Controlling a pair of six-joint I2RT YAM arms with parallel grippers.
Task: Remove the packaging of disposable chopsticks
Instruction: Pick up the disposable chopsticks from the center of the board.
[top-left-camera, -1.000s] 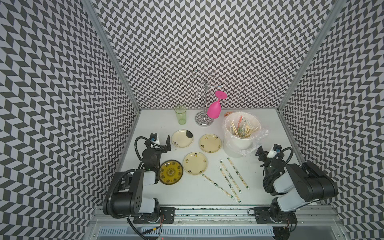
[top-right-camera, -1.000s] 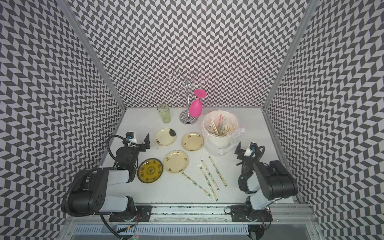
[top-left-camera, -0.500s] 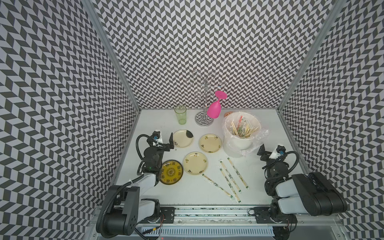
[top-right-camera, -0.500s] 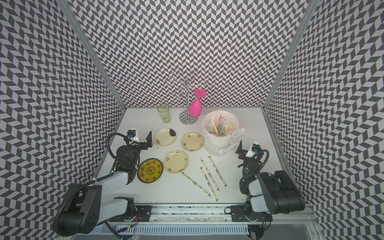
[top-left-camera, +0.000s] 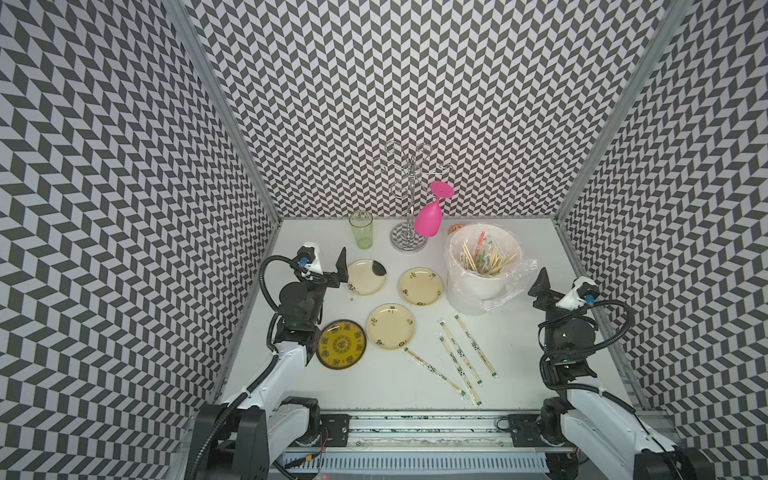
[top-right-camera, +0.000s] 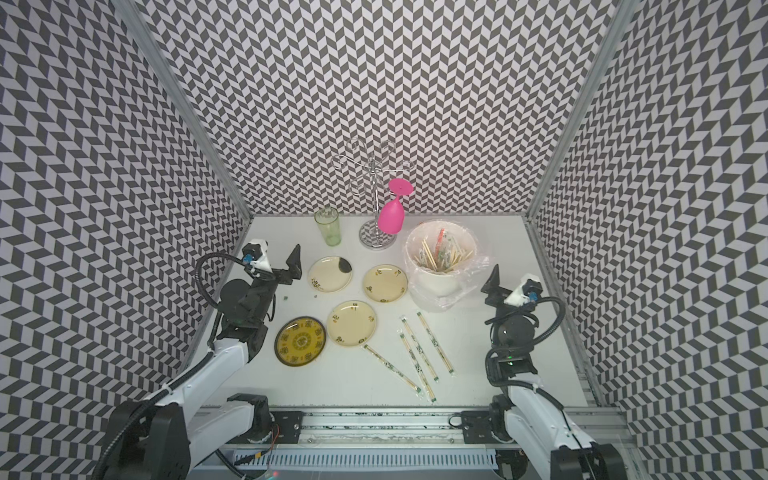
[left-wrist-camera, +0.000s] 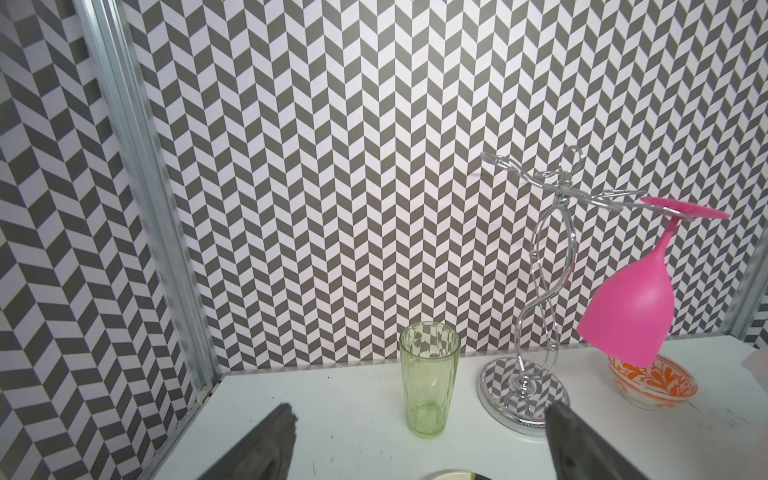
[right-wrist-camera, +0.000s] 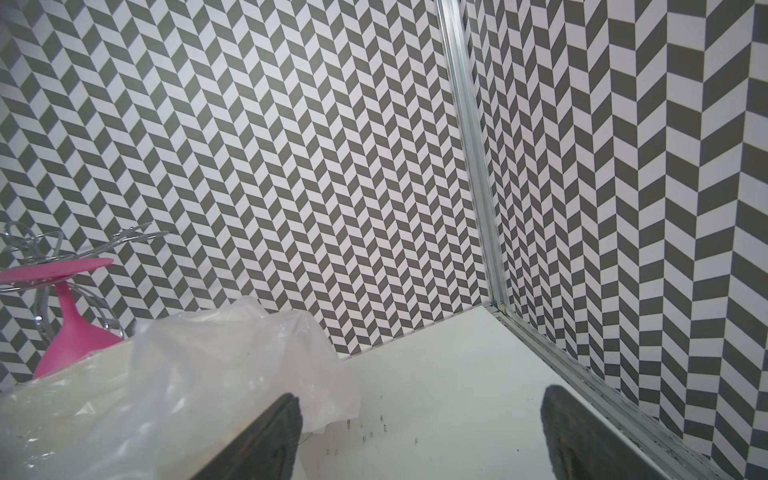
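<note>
The left gripper (left-wrist-camera: 420, 415) gapes wide, nothing between its fingers (left-wrist-camera: 274, 440); it hangs over the left side of the table (top-left-camera: 519, 374), tips aimed at the far wall. The right gripper (right-wrist-camera: 424, 399) is just as wide and just as empty, raised at the right side, just right of the bucket (top-left-camera: 478, 291). Beside the left gripper sits a cream plate (top-left-camera: 365, 277) with a dark patch; two more cream plates and a yellow one (top-left-camera: 341, 344) lie near it. Beyond them, at the far wall, stand a green glass (top-left-camera: 360, 229) and a wire rack (top-left-camera: 409, 199) with a pink goblet (top-left-camera: 428, 218) hung upside down. The chopsticks (top-left-camera: 435, 372), four pairs, lie in their sleeves (top-left-camera: 476, 346) near the front, between the two arms and well apart from both; they slant side by side, nearer than the bucket and right of the plates.
</note>
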